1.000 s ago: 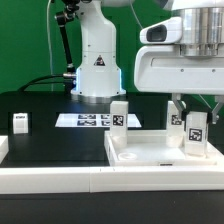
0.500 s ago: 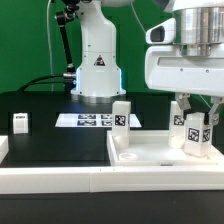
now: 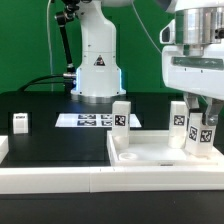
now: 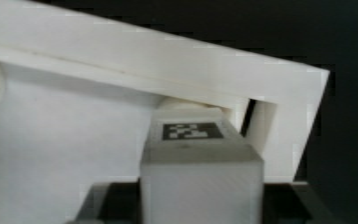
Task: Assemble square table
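The white square tabletop [image 3: 150,152] lies at the front right of the black surface. Two white tagged legs stand at its far edge, one to the left [image 3: 120,114] and one to the right [image 3: 178,115]. My gripper [image 3: 201,112] is shut on a third leg [image 3: 200,136] and holds it slightly tilted over the slab's right corner. In the wrist view that leg [image 4: 202,165] fills the space between the jaws, with the slab's raised rim [image 4: 176,62] behind it. A fourth leg [image 3: 20,122] lies loose at the exterior view's left.
The marker board [image 3: 88,120] lies flat at the back in front of the robot base [image 3: 97,70]. A long white rail [image 3: 50,178] borders the front of the black surface. A white block [image 3: 3,148] sits at the left edge.
The arm has turned its wrist. The held leg has moved slightly right with it and now tilts. The other legs have not moved.
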`<state>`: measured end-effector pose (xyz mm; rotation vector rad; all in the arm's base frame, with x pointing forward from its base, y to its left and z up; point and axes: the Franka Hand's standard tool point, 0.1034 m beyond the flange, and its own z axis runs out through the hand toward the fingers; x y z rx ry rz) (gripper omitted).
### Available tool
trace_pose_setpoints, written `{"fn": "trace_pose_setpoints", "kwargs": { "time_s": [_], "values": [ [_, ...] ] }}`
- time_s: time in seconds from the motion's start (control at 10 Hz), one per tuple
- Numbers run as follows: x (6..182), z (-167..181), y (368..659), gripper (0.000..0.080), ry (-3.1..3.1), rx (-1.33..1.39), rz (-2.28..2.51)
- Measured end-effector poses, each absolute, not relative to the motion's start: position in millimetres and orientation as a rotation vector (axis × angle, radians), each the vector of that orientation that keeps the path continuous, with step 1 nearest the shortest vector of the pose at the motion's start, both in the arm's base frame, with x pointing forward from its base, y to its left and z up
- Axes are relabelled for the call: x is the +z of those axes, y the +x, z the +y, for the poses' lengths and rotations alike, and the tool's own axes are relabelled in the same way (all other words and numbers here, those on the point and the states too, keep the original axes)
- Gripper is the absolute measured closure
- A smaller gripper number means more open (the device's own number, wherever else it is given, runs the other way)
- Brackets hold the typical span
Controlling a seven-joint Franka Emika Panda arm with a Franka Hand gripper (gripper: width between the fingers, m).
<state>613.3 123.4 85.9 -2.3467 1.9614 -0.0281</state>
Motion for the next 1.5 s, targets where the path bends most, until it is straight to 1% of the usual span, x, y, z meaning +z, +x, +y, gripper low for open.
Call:
{"fn": "trace_pose_setpoints", "kwargs": {
  "time_s": [0.3, 0.4, 0.5, 0.6, 0.7, 0.8, 1.5],
  "values": [
    [85.2, 123.5, 613.1, 0.051, -2.36, -0.028, 1.946],
    [84.7, 123.4, 613.0, 0.0326, -2.402, -0.03, 1.897],
    [83.4, 123.2, 612.7, 0.021, -2.448, -0.032, 1.841],
    [82.0, 123.6, 612.0, 0.021, -2.519, -0.035, 1.747],
    [80.6, 124.6, 611.2, 0.0162, -2.586, -0.037, 1.65],
    [79.7, 125.3, 610.7, 0.0153, -2.654, -0.039, 1.543],
    [81.3, 124.6, 613.4, 0.015, -2.978, -0.073, 0.781]
  ]
}}
